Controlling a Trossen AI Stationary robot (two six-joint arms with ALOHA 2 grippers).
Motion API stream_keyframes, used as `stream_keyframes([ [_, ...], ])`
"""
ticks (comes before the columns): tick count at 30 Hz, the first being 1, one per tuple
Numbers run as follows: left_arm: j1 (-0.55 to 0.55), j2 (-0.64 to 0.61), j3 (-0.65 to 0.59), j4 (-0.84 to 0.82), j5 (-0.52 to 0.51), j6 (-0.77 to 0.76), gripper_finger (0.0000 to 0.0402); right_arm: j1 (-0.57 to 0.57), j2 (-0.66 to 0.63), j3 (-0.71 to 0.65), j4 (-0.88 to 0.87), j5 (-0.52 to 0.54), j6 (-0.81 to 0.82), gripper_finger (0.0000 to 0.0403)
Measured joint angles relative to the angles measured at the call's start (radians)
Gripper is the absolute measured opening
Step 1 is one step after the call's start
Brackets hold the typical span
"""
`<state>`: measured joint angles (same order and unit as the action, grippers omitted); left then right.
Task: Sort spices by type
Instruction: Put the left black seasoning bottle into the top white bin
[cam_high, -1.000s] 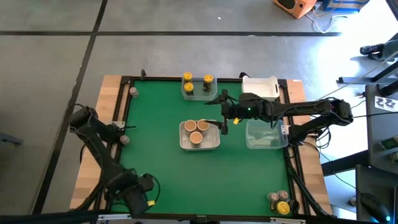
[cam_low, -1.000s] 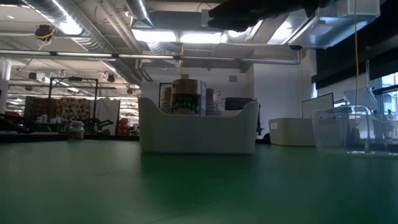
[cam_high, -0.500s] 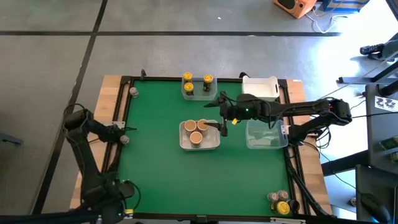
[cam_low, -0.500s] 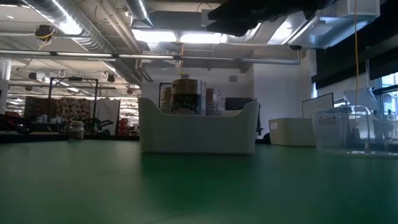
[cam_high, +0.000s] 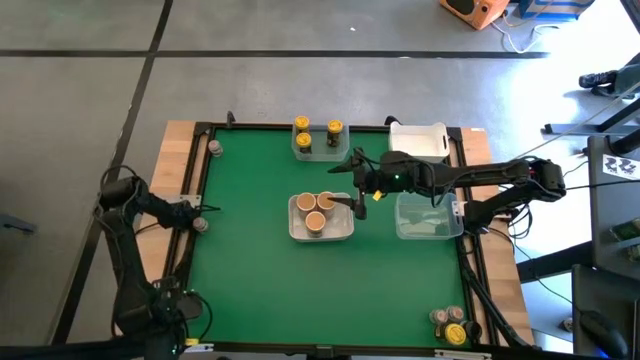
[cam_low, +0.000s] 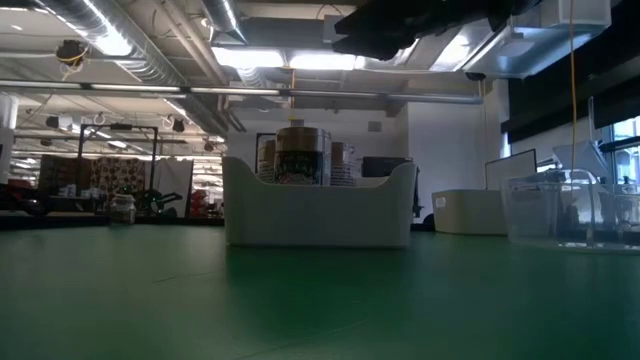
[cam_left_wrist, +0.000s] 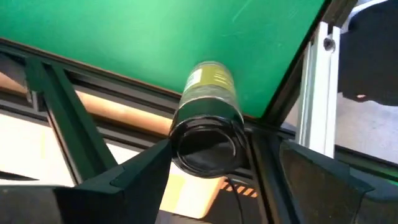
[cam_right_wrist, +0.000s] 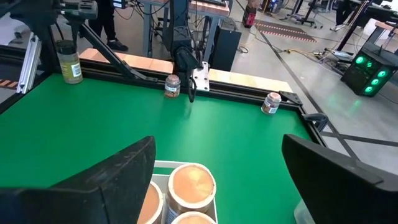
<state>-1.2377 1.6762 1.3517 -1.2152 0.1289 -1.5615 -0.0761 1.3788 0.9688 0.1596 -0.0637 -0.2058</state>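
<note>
Tan-capped jars (cam_right_wrist: 186, 190) cut off by frame edge in right wrist view; labels unreadable.

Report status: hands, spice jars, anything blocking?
Left hand open around dark-capped jar at left edge of table. Right hand open above tan-capped jars in centre tub. No obstruction seen.

I see three tan-capped jars (cam_high: 316, 209) upright, packed together inside the white tub (cam_high: 340, 230) at mid-surface. Beyond that tub, three yellow-capped jars (cam_high: 302, 124) stand at a small clear tub (cam_high: 318, 152) by the far edge. Left of the white tub, a pale-capped jar (cam_high: 200, 224) sits by the rail, another (cam_high: 214, 148) at the far-left corner. At the near-right corner stands a cluster (cam_high: 449, 324), one cap yellow.
</note>
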Motion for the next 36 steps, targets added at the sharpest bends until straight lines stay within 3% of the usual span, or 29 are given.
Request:
stream_keyframes([
  [19, 0.003, 0.003, -0.032, 0.028, -0.005, 0.016, 0.0292, 0.0, 0.0, 0.0, 0.0, 0.0, 0.0, 0.0348],
  [26, 0.03, 0.003, -0.032, 0.034, -0.003, -0.181, 0.0292, 0.0, 0.0, 0.0, 0.0, 0.0, 0.0, 0.0348],
  [36, 0.186, 0.003, -0.031, 0.122, 0.002, -0.312, 0.0292, 0.0, 0.0, 0.0, 0.002, 0.0, 0.019, 0.0348],
])
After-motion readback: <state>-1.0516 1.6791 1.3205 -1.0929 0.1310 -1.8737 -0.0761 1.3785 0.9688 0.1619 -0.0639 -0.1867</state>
